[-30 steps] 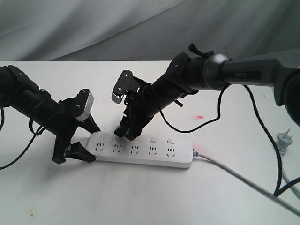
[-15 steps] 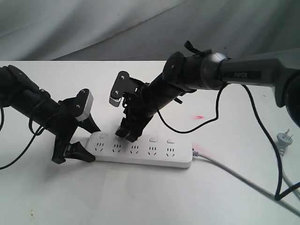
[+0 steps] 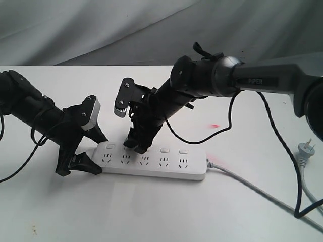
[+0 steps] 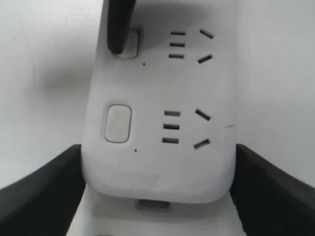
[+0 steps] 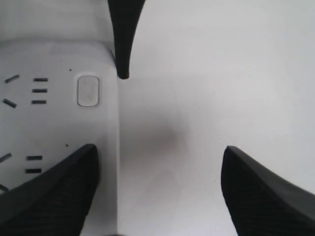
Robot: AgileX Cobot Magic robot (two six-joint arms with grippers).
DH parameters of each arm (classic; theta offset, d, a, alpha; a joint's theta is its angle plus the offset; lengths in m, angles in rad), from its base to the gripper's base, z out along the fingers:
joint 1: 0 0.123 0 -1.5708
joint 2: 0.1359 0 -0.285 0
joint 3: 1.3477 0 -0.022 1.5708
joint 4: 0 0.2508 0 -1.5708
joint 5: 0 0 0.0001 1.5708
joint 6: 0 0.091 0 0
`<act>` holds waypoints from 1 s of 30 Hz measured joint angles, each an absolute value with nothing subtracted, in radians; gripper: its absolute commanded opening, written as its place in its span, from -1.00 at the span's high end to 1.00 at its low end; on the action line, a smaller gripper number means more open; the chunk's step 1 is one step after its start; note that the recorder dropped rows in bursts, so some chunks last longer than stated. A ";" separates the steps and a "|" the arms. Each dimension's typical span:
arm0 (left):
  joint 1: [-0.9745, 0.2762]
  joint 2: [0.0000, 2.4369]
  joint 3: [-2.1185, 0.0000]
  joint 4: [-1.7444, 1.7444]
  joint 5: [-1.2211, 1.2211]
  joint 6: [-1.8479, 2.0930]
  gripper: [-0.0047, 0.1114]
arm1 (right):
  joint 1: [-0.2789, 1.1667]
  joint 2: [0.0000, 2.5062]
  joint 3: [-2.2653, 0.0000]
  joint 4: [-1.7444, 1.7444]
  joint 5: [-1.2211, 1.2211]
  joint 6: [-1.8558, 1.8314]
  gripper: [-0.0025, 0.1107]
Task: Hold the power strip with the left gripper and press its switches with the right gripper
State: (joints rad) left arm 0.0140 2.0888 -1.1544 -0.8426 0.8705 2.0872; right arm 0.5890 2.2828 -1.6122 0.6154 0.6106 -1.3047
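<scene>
White counter (image 3: 151, 217) in front. Grey cable (image 3: 252, 189) runs off front-right from the strip (image 3: 151, 164), which lies flat across the counter's middle. My left end effector (image 3: 99, 154) straddles the strip's left end, jaws spread wide and pressed against both long sides, so the strip is clamped. Five switches (image 3: 164, 149) sit in a row along the strip's far edge. My right end effector (image 3: 136, 146) is wide open and holds nothing. One fingertip (image 4: 118, 34) sits on the second switch from the left; the other finger hangs past the far edge, over the counter. Loose plug (image 3: 306, 149) far right. Grey cloth (image 3: 101, 30) behind.
</scene>
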 measured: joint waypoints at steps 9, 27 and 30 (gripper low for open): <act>0.014 2.089 -1.154 -0.843 0.870 2.087 0.92 | 0.589 2.240 -1.603 0.632 0.605 -1.306 -0.20; 0.014 2.089 -1.154 -0.843 0.870 2.087 0.92 | 0.499 2.140 -1.536 0.755 0.708 -1.425 -0.20; 0.014 2.089 -1.154 -0.843 0.870 2.087 0.92 | 0.499 2.162 -1.537 0.755 0.703 -1.432 -0.20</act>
